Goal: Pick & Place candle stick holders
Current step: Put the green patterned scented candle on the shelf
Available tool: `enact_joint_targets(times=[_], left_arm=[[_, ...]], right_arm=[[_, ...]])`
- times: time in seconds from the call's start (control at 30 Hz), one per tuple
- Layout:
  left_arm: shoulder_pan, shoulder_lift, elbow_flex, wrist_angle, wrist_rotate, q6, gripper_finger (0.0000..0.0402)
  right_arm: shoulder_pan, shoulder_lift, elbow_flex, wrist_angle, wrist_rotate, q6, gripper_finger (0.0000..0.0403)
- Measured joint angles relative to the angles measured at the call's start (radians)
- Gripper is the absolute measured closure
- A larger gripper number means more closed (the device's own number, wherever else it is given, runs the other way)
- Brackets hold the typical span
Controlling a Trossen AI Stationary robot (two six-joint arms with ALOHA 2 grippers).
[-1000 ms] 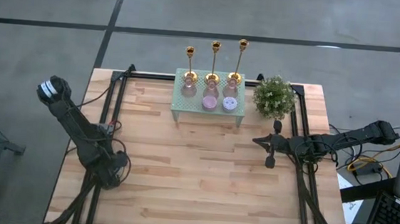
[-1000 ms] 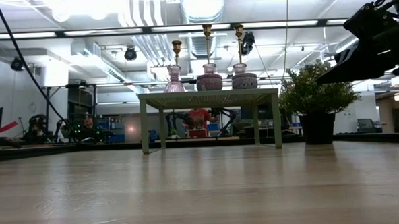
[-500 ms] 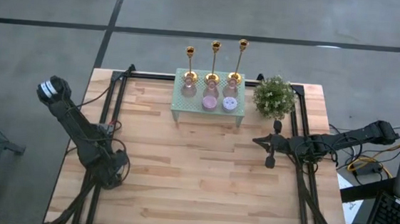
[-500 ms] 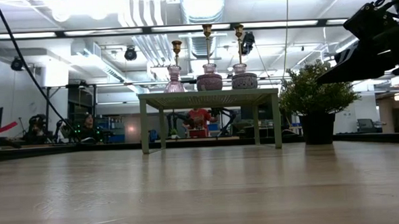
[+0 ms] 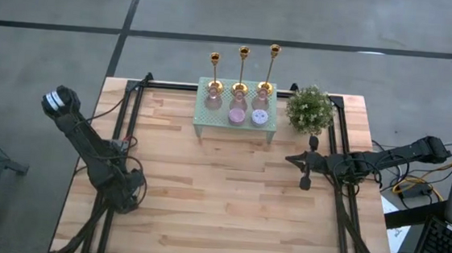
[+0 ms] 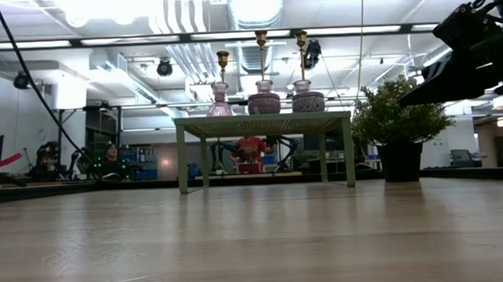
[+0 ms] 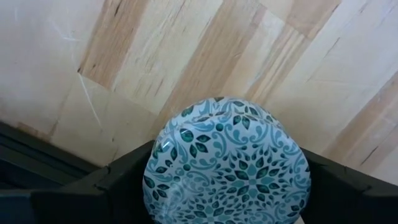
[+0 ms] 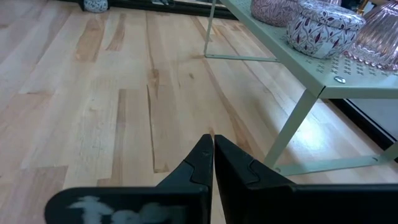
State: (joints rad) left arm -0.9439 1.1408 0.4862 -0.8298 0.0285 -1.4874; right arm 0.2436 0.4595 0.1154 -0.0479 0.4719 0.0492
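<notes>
Three gold candle stick holders (image 5: 214, 69) (image 5: 242, 67) (image 5: 272, 65) stand upright on their round bases along the far edge of a pale green stand (image 5: 234, 127); they also show in the low view (image 6: 262, 51). My left gripper (image 5: 128, 193) points down near the table's left edge, open, with its fingers on either side of a round teal-and-white patterned jar (image 7: 224, 137). My right gripper (image 8: 212, 146) is shut and holds nothing. It hovers level right of the table's middle (image 5: 288, 158), pointing toward the left edge. My left gripper comes at the teal patterned jar from above, one dark finger (image 7: 124, 186) on each side of it. Whether the fingers touch its sides cannot be told, since the jar's rounded top hides the places where they would meet.
On the green stand, in front of the candle stick holders, sit three pink glass vases (image 5: 213, 101), a purple jar (image 5: 237, 114) and a white patterned jar (image 8: 323, 25). A potted plant (image 5: 309, 109) stands right of the stand. Bare wood spreads across the table's middle and near side.
</notes>
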Motion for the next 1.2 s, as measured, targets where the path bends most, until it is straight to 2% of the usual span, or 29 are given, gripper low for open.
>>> enact_joint_targets(times=[0.1, 0.3, 0.57, 0.7, 0.9, 1.03, 1.2], left_arm=[[0.009, 0.0, 0.0, 0.001, -0.004, 0.0, 0.0075], [0.051, 0.0, 0.0, 0.0, 0.0, 0.02, 0.01], [0.115, 0.0, 0.0, 0.0, 0.011, 0.091, 0.0082], [0.161, 0.0, 0.024, 0.001, 0.003, 0.15, 0.0087], [0.27, 0.0, 0.073, 0.0, -0.037, 0.269, 0.0094], [0.373, 0.0, 0.098, 0.0, -0.056, 0.337, 0.0083], [0.516, 0.0, 0.13, 0.003, -0.055, 0.426, 0.009]], right_arm=[[0.0, 0.0, 0.0, 0.0, 0.0, 0.002, 0.0394], [0.0, 0.0, 0.0, 0.0, 0.0, 0.0, 0.0394], [0.0, 0.0, 0.0, 0.0, 0.0, 0.001, 0.0394], [0.0, 0.0, 0.0, 0.0, 0.0, 0.002, 0.0394], [0.0, 0.0, 0.0, 0.0, 0.0, 0.0, 0.0394], [0.0, 0.0, 0.0, 0.0, 0.0, 0.002, 0.0394], [0.0, 0.0, 0.0, 0.0, 0.0, 0.002, 0.0394]])
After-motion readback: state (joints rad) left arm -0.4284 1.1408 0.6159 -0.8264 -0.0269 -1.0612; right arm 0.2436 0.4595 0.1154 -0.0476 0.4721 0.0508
